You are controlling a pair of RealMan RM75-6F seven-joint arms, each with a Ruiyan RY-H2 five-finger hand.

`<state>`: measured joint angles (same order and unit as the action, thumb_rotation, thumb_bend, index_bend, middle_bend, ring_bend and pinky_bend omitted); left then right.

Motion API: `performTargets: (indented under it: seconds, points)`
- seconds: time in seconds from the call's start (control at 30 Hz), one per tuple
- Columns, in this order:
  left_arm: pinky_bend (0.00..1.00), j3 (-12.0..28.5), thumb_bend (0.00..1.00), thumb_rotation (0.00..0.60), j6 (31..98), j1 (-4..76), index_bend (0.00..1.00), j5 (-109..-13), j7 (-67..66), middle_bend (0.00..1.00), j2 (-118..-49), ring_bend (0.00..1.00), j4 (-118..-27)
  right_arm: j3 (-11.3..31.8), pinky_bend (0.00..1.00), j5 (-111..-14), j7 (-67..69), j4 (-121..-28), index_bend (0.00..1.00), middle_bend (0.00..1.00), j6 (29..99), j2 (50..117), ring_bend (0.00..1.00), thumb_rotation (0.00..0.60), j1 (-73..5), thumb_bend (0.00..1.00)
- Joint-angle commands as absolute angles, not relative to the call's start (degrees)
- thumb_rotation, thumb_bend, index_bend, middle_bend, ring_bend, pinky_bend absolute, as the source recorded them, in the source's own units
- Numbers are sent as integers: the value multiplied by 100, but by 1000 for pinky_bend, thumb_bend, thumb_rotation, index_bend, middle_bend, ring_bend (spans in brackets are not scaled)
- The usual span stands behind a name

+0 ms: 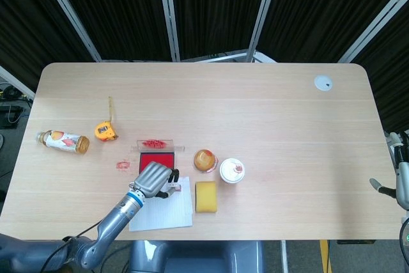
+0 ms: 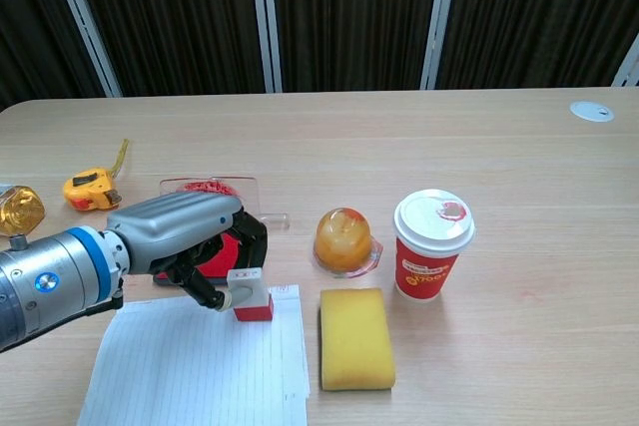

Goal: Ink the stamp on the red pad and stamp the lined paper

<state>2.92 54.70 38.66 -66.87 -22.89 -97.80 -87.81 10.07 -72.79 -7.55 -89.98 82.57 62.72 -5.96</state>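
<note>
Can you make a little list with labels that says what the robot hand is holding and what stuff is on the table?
left hand: holds the stamp
stamp: red face down at the top right corner of the lined paper
red pad: open, behind the paper
right hand: at the table's right edge, holds nothing
nearby: yellow sponge, paper cup, jelly cup
far left: tape measure, bottle
</note>
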Motion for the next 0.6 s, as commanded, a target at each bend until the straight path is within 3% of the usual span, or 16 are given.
performTargets:
  seconds: [0.03, 0.6]
  points:
    - [894, 310, 366, 600, 5475, 3871, 572, -6668, -2301, 554, -9821, 841, -8748, 1014, 0, -7270, -741, -8986, 0, 0, 8257, 6262, 0, 600, -590, 0]
    - [894, 370, 368, 600, 5398, 3891, 572, -6540, -2287, 555, -9955, 840, -8547, 1004, 0, -7274, -778, -8999, 0, 0, 8243, 6264, 0, 600, -599, 0]
